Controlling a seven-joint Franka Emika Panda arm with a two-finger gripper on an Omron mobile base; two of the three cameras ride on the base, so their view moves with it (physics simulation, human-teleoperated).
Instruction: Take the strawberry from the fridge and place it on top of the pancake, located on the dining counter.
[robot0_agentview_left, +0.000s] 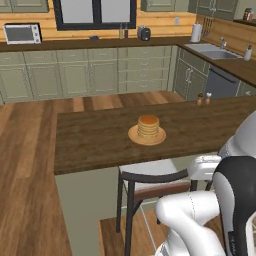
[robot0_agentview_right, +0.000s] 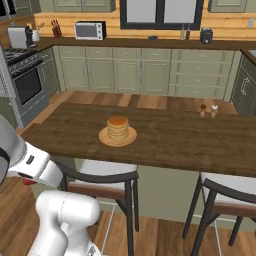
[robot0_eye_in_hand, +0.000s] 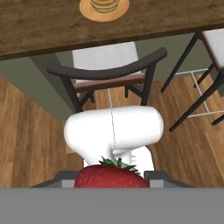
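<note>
- Strawberry (robot0_eye_in_hand: 112, 176), the small red fruit with green leaves on its crown, sits low in the hand view between the two dark finger tips of the gripper (robot0_eye_in_hand: 112, 179), whose jaws are narrowed onto it. In the right base view a speck of red shows at the far left, at the end of the white arm.
- Left of the counter's middle, the short stack of tan-golden round pancakes (robot0_agentview_right: 118, 128) stands on its flat round tan plate (robot0_agentview_right: 106, 139), on the long dark brown wood-grain dining counter (robot0_agentview_right: 165, 135). The stack's top looks bare, so I judge the placing not yet done.
- Between the held fruit and the counter stands a dark-framed chair with a pale seat (robot0_eye_in_hand: 107, 72), tucked partly under the near edge of the counter. The gripper hangs above the height of the countertop, on its near side.
- Further right a second chair of the same kind (robot0_agentview_right: 227, 197) stands at the counter, and two small shakers (robot0_agentview_right: 208, 111) sit near the far right of the top, well apart from the plate.
- Risks, as I judge them: sinking too early on the way over, the hand could strike the chair's curved back or the counter's near edge. The fruit is tiny and rounded, so a bump could squeeze it out of the grip. The top of the stack is small, so a release off centre or from too high could let the fruit roll off onto the plate or counter.
</note>
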